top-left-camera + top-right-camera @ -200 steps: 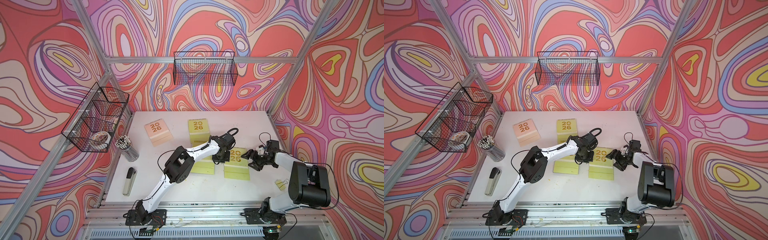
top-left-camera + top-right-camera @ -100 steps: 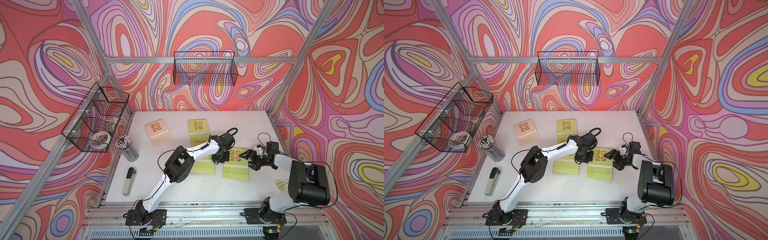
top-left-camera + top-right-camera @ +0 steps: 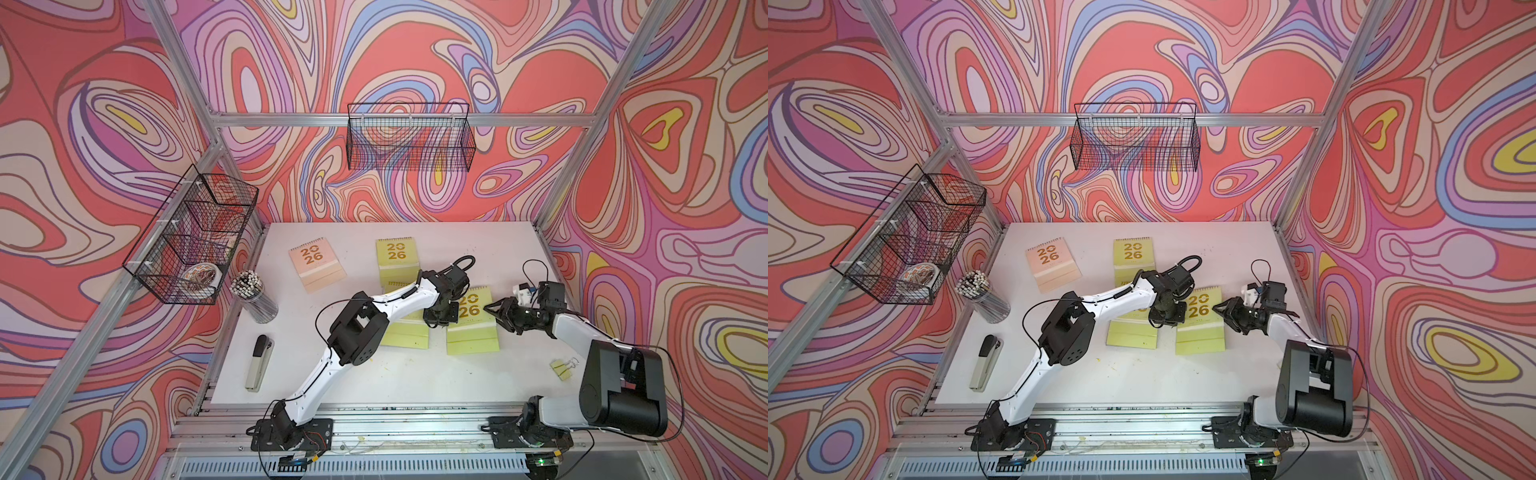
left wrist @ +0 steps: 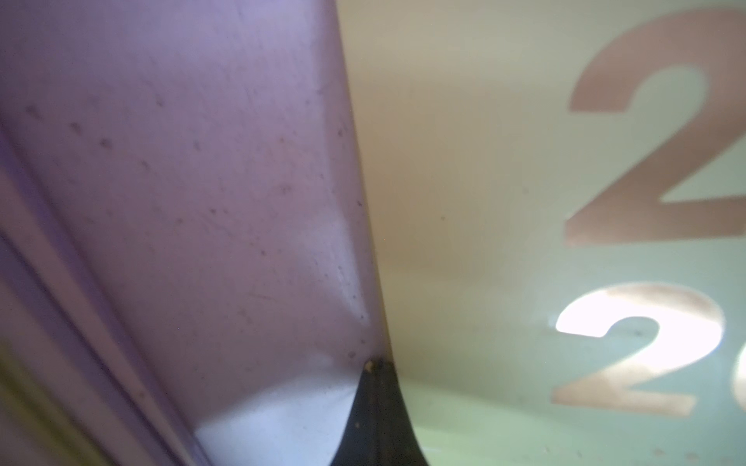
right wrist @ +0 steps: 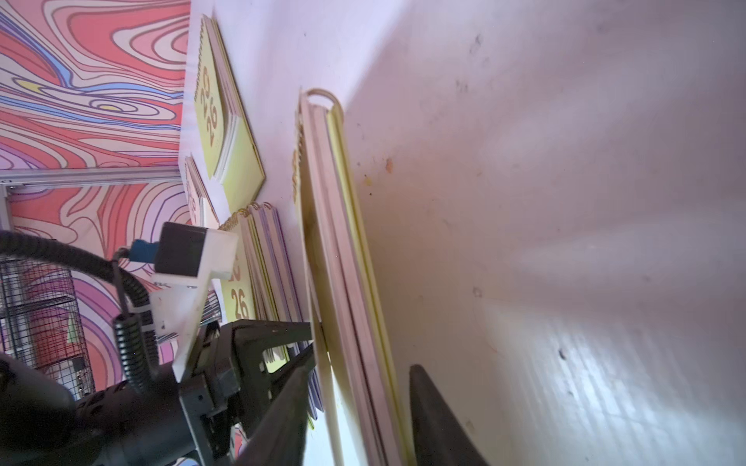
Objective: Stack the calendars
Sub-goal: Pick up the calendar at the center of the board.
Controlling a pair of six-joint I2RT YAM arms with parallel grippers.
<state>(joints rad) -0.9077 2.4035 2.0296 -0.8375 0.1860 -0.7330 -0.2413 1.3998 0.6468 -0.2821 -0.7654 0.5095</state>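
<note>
Right hand (image 3: 490, 311): apart, astride the calendar (image 3: 471, 334) at its right edge (clamped? can't tell).
Calendar: flat on table (image 3: 415, 374), just left of that hand, long axis far-to-near.
Left hand (image 3: 440, 322): together, at its left edge.

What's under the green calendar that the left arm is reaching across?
In the right wrist view, lavender calendar edges show beneath that lime green calendar. Their covers and their number are hidden under it and the left arm.

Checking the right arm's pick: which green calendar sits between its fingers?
The rightmost green calendar, edge inside the right gripper; the other two lie further left.
</note>
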